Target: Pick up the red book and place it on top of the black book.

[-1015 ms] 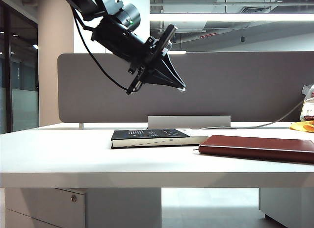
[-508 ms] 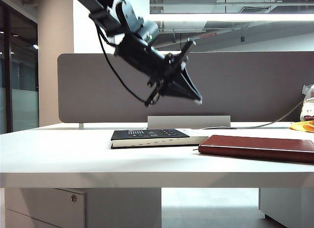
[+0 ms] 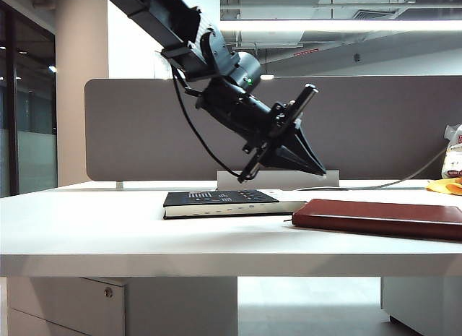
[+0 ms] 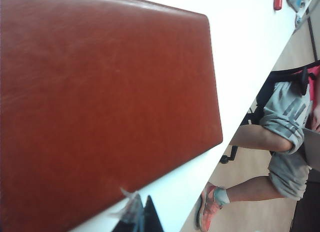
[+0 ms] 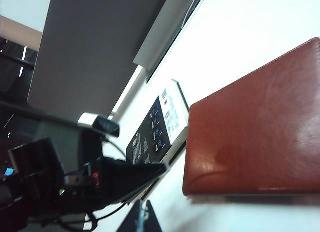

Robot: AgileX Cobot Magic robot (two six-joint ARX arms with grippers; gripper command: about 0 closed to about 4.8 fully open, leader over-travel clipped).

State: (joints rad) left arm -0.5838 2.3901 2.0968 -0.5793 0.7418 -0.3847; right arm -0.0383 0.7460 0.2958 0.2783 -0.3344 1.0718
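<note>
The red book lies flat on the white table at the right, plain maroon cover up. Just to its left lies the black book, with white print on its cover. My left gripper hangs shut and empty above the red book's left end, fingers slanting down to the right. In the left wrist view the red book fills most of the frame beyond the closed left gripper. My right gripper is shut and empty, out of the exterior view; beyond it lie the red book and black book.
A grey partition stands along the table's back with a cable trailing in front of it. A yellow item and a white bag sit at the far right. A seated person is beside the table's edge.
The left arm has swung down and to the right, from high above the black book to just over the red book's left end. Both books lie unmoved.
</note>
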